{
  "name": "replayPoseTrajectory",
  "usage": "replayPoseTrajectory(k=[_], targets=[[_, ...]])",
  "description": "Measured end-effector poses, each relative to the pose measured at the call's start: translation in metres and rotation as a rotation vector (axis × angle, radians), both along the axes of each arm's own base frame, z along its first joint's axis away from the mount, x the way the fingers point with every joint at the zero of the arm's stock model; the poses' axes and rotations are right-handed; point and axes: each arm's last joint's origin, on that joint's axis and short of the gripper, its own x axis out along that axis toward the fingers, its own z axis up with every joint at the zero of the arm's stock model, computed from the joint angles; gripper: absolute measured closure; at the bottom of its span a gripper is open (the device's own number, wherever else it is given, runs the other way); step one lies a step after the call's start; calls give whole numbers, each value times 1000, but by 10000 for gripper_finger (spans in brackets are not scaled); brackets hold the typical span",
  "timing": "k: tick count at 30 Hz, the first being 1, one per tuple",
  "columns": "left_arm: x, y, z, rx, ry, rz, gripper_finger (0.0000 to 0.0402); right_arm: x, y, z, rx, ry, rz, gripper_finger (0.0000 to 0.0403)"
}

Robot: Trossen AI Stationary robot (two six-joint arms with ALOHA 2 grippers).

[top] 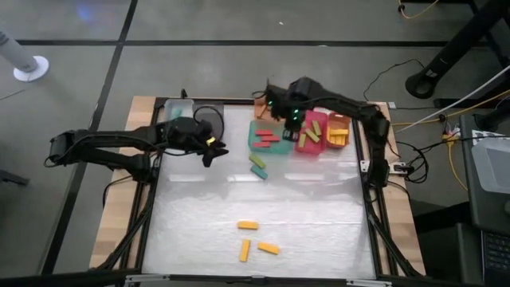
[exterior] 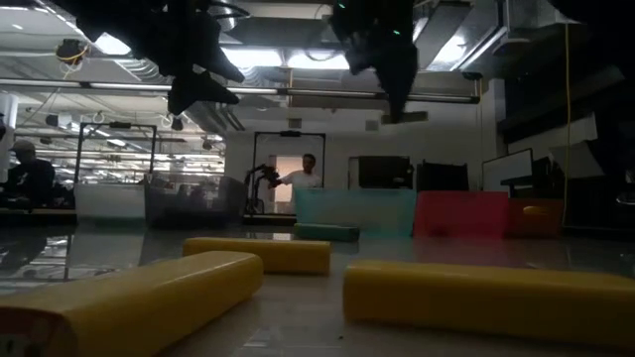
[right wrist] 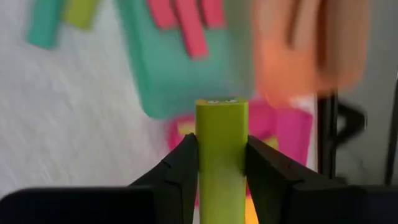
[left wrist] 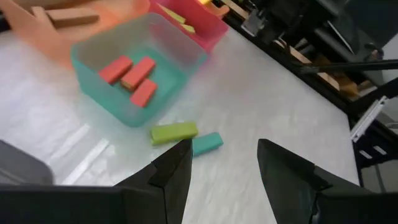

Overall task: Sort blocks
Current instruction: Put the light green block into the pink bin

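The left gripper (top: 212, 148) hangs over the table's left side with its fingers (left wrist: 177, 168) apart and nothing in them, near a green block (top: 256, 160) and a teal block (top: 259, 171) lying side by side on the table (top: 319, 207). Three yellow blocks (top: 256, 239) lie apart at the near edge. To the right, the right gripper (right wrist: 222, 149) hangs above the teal bin (top: 267, 144) with red blocks (top: 269, 138) and the pink bin (top: 312, 135), pinching a green block (right wrist: 221, 155) tight between its fingers.
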Motion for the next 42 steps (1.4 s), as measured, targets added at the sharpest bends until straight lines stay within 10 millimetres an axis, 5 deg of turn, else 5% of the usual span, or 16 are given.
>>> replayPoseTrajectory(k=[10, 18, 28, 35, 42], targets=[[27, -17, -8, -54, -60, -53, 231, -63, -31, -45, 60, 131, -212, 286], [68, -32, -32, 101, -125, -187, 231, -69, -34, -81, 68, 146, -234, 282], [100, -42, -79, 185, -79, -273, 231, -69, -34, -85, 58, 145, -245, 281], [98, -86, -88, 131, -63, -515, 231, -69, -34, -85, 58, 144, -243, 276], [85, -136, -92, 258, -29, -671, 231, -69, -34, -85, 56, 142, -252, 206]])
